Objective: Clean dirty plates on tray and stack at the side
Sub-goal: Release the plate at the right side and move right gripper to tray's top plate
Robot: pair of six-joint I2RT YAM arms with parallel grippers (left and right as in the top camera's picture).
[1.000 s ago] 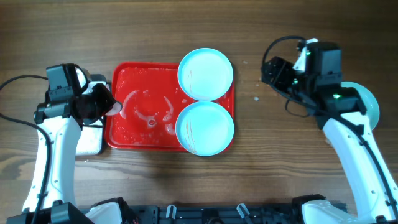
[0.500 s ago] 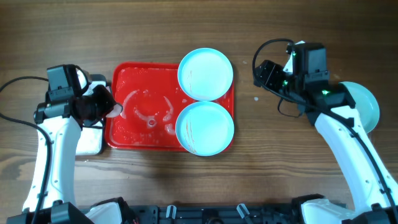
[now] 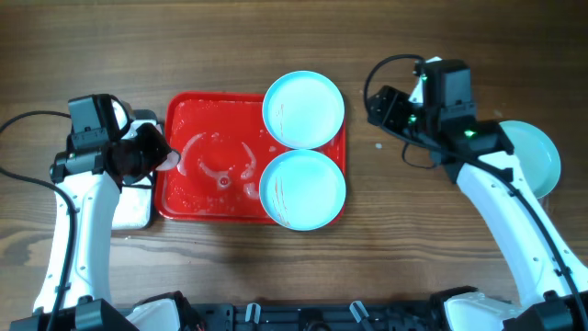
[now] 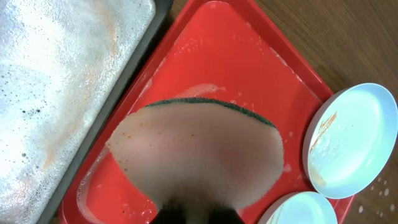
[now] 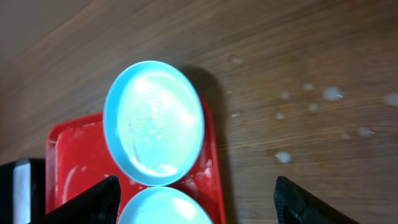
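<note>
Over the last second the right arm swung left across the tabletop, away from the far-right side and toward the tray. Right pincer now sat just off the tray's right rim, level with the upper plate; its fingers were spread wide with nothing between them, and the wrist view looked at a slant on that plate. The swing uncovered more of the third plate, which lay alone on the tabletop at the far right, well apart from the tray. Likely that one was already done and set aside, though its surface was too far off to check. The lower plate had not shifted. It sat on the tray's right end, touching the upper one, and both overhung the rim a little and showed faint reddish streaks. Left pincer had not moved. It stayed clamped on the sponge, at the tray's left edge beside the sudsy metal pan. Soapy film covered the tray floor and droplets dotted the wood. Judged: two plates left to clean, and the right arm was lining up to take the upper one.
</note>
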